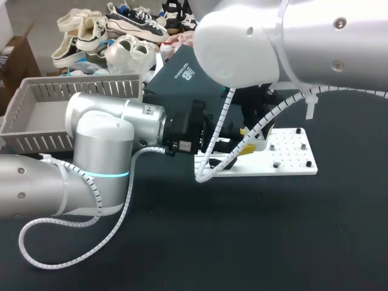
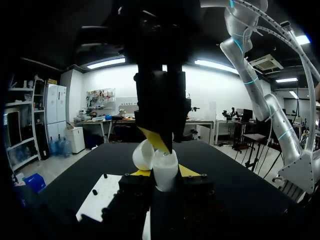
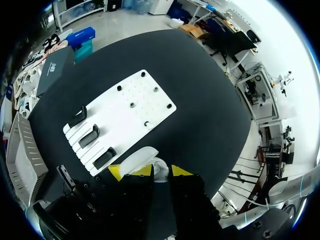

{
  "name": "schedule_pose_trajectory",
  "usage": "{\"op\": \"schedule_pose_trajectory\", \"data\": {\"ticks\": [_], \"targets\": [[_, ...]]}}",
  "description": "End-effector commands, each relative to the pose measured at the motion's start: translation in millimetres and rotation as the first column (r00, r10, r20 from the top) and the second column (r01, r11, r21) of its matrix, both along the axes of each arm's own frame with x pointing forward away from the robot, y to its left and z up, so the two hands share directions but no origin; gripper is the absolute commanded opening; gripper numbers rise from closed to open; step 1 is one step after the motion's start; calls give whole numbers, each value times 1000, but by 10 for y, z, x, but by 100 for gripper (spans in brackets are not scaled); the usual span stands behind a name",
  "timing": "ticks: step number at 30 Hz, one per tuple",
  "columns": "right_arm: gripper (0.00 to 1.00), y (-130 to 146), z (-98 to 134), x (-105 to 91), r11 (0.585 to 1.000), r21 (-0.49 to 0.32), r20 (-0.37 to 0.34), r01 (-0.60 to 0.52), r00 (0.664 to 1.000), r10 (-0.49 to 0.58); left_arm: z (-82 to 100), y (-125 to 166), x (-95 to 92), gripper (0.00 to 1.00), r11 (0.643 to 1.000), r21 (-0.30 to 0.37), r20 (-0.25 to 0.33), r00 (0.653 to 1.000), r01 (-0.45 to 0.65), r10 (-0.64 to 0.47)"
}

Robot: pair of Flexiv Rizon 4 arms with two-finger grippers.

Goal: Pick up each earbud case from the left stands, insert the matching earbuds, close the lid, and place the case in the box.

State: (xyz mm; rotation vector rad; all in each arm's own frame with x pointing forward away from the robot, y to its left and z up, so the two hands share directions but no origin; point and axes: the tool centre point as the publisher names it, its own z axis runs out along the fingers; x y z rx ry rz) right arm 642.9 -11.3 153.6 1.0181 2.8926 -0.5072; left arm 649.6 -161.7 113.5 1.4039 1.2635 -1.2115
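Earbud case (image 2: 165, 169), lid open, clamped in L gripper (image 2: 164, 173) near stand board (image 3: 125, 112); R gripper (image 2: 156, 141) right over it, grip state can't tell, so prob bud-insertion step, next needs bud seated, then lid shut.

- Earbud case (image 2: 165, 167): white, rounded, upright, lid open and tipped to one side. Clamped between the yellow tips of the left gripper (image 2: 164, 173).
- Stands (image 3: 94, 135): three black brackets in a row along one end of a white board (image 3: 125, 112).
- Box (image 1: 79, 89): grey slotted bin at far left, well apart from the case.
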Motion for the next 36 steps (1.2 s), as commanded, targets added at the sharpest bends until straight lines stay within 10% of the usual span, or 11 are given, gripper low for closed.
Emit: {"op": "schedule_pose_trajectory", "data": {"ticks": [1,36], "targets": [[16,12,1,6,1000,-5,-7,-1,1000,1,-3,-1,5,0,1000,1,0,1000,-2,2],[65,26,217,-208,996,79,0,-44,999,44,-3,-1,5,0,1000,1,0,1000,-2,2]]}}
